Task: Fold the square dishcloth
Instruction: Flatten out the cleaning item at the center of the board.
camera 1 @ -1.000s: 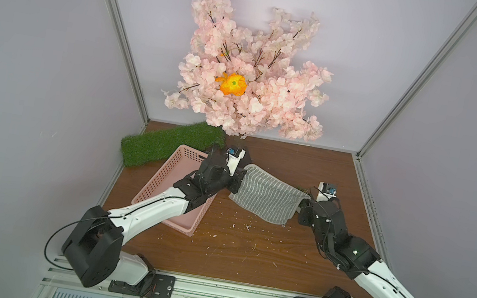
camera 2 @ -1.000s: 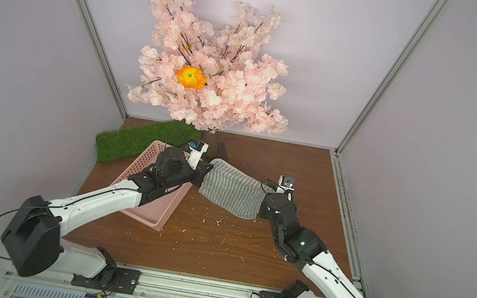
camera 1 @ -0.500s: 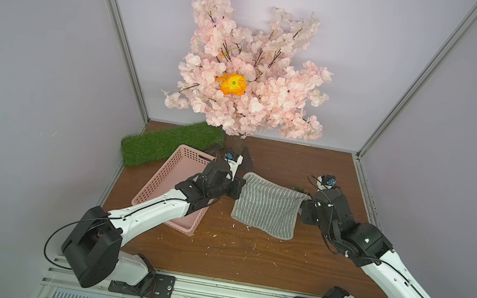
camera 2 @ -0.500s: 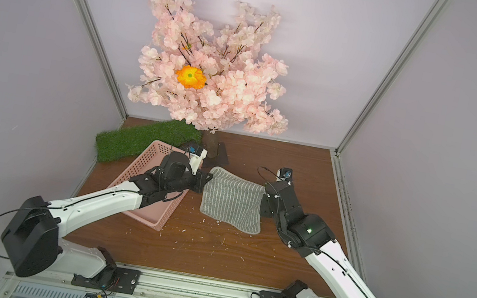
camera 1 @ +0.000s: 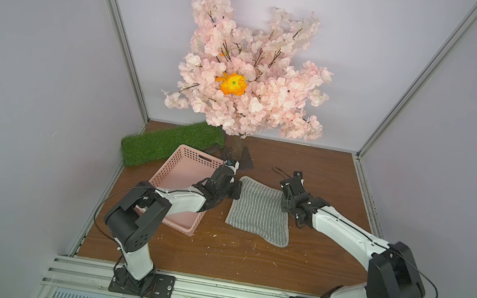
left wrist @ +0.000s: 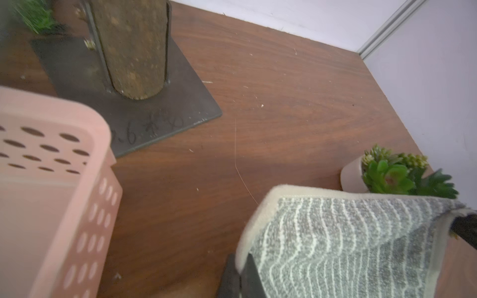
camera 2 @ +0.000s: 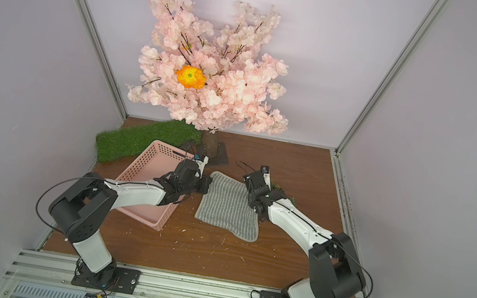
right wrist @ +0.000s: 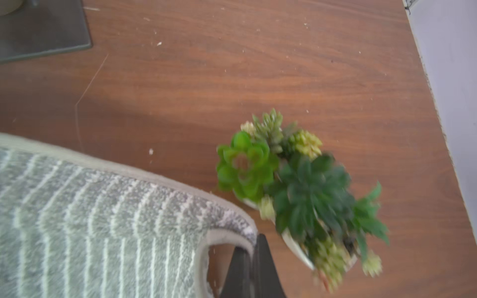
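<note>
One green grass mat [camera 1: 166, 144] lies leftmost on the tabletop [camera 1: 244, 262], then one pink basket [camera 1: 193, 156]. One left hand [left wrist: 240, 276] is pinching the far left corner of the single square dishcloth [camera 1: 259, 212], which is spread mid-tabletop just right of the basket. One right hand [right wrist: 251, 263] pinches its far right corner, near one potted succulent [right wrist: 296, 196].

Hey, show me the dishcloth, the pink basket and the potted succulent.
square dishcloth [camera 1: 259, 212]: a top view, middle of its striped face.
pink basket [camera 1: 185, 177]: a top view, bare inside floor.
potted succulent [right wrist: 309, 185]: right wrist view, dark green leaves.
</note>
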You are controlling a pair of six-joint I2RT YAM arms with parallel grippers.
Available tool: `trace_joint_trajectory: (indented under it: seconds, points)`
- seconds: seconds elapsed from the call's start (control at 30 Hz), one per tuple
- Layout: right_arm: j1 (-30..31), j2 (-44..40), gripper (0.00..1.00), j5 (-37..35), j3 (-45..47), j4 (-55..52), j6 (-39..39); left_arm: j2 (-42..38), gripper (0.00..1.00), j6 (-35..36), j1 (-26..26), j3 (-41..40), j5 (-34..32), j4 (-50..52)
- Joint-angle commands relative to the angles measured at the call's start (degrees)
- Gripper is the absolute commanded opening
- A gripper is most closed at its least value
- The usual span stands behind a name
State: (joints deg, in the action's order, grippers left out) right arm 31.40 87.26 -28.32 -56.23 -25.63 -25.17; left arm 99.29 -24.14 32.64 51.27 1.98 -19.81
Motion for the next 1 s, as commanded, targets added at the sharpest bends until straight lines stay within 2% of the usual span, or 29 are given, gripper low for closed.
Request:
trace_joint_trajectory:
  seconds: [0.0,0.13,0.2,0.27,0.33,0.4,0.47,0.67,0.83,0.97]
  points:
    - [-1.2,3.4,0.0,-0.7,-2.8,9.3,2.9,3.0,0.01,3.0,-1.1,3.2,-4.7,-5.7]
    - [-2.0,9.4,0.0,0.3,-6.6,12.0,4.5,6.9,0.02,3.4,-1.6,6.0,-7.2,-5.7]
    - [-2.3,11.7,0.0,0.5,-8.7,12.0,5.5,8.4,0.06,3.4,-1.7,7.3,-8.4,-5.0]
    - [-2.5,13.7,0.13,0.5,-10.7,11.5,6.2,9.0,0.21,3.0,-1.8,8.1,-9.3,-4.1]
    - [-2.5,14.8,0.21,0.6,-13.0,9.4,6.4,8.8,0.37,2.4,-1.8,8.2,-9.6,-3.2]
    - [-2.5,14.7,0.31,0.6,-14.0,7.8,6.2,7.5,0.48,1.9,-1.7,7.8,-10.2,-2.4]
    - [-2.5,13.7,0.37,0.4,-13.8,6.9,5.8,5.7,0.56,1.6,-1.7,7.2,-10.8,-1.2]
    - [-2.4,8.3,0.39,1.9,-12.2,3.1,2.8,0.6,0.58,-0.1,-1.6,5.6,-9.1,4.3]
    - [-2.4,0.6,0.39,8.8,-4.7,4.6,-1.9,-2.8,0.58,-2.1,0.2,1.9,-8.5,8.0]
    - [-2.1,-4.9,0.38,14.6,3.1,7.6,-4.8,-4.6,0.58,-3.6,3.1,-1.0,-11.4,13.2]
